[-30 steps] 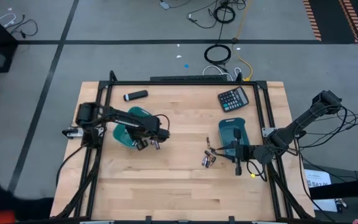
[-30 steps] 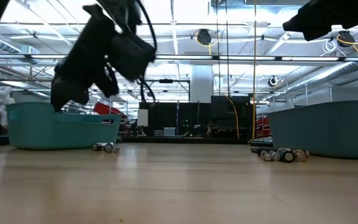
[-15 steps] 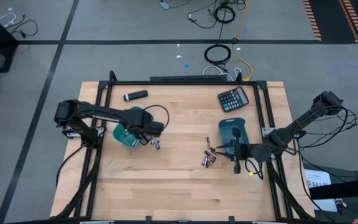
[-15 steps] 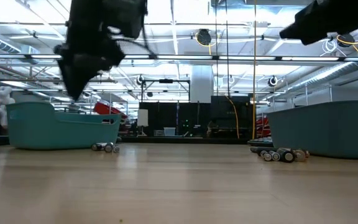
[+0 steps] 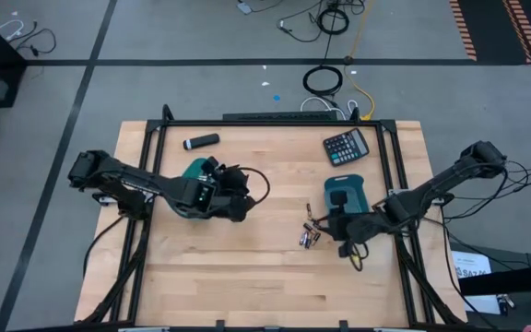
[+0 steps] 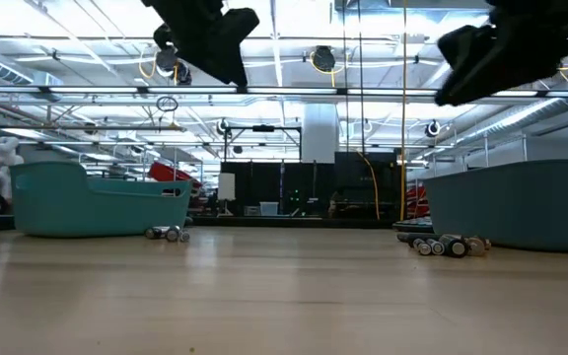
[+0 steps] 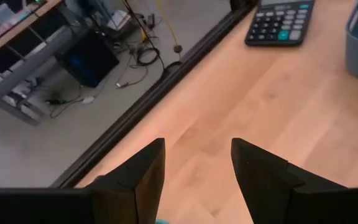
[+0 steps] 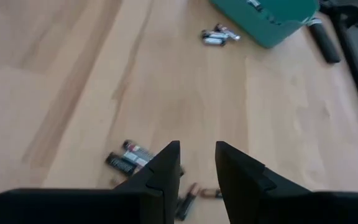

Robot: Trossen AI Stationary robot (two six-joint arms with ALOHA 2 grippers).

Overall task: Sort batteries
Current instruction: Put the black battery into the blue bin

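left gripper [image 7: 194,163] open above tray | right gripper [image 8: 197,163] open over batteries [image 8: 129,157]

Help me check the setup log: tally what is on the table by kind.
Teal trays: 2
Calculator: 1
Black marker: 1
Loose battery clusters: 2, single cells too small to count
Total: 4 things plus 2 battery clusters

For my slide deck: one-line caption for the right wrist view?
Right pincer, open and empty, above loose batteries on the wooden table; teal tray beyond.
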